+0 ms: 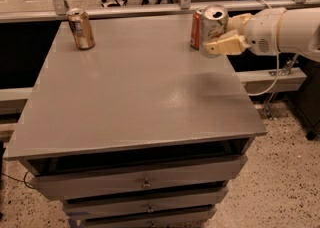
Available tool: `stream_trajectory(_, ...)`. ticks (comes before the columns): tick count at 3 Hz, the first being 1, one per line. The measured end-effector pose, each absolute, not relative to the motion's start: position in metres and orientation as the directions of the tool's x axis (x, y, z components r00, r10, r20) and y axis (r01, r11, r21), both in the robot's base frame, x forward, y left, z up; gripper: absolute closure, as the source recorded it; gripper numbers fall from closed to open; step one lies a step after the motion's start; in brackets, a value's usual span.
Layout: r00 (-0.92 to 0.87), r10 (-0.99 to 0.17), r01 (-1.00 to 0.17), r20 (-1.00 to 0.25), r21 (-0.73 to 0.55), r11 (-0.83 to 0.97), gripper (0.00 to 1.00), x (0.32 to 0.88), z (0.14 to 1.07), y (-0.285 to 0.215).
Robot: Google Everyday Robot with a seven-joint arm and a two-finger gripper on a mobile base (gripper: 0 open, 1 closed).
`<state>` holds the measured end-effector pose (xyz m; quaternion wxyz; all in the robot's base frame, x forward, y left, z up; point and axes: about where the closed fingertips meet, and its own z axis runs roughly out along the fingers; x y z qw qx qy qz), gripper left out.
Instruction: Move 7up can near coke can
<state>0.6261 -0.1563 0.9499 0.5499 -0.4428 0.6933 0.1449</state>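
The camera is looking down from the front edge of the tabletop (135, 97); the gripper (223, 33) is holding the 7up can (214, 21) at the back right corner.

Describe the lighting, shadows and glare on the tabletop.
Camera view: dim, warm light; a soft sheen across the table; a diffuse shadow on it below the gripper, which holds the 7up can aloft at the back right, before the coke can.

The smooth cream plastic gripper (220, 36), far right, grips the shiny metal 7up can (212, 21); the grey table (135, 97) looks slightly glossy.
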Motion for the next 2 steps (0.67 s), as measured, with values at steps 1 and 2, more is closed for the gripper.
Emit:
stream_trajectory(1,-0.038,-0.400,-0.731,-0.916,-0.247,0.636,1.00,0.665,0.943,-0.196)
stream_trajectory(2,-0.097,-0.359,-0.700,-0.928,-0.193,0.688,1.00,0.693,0.923,-0.223)
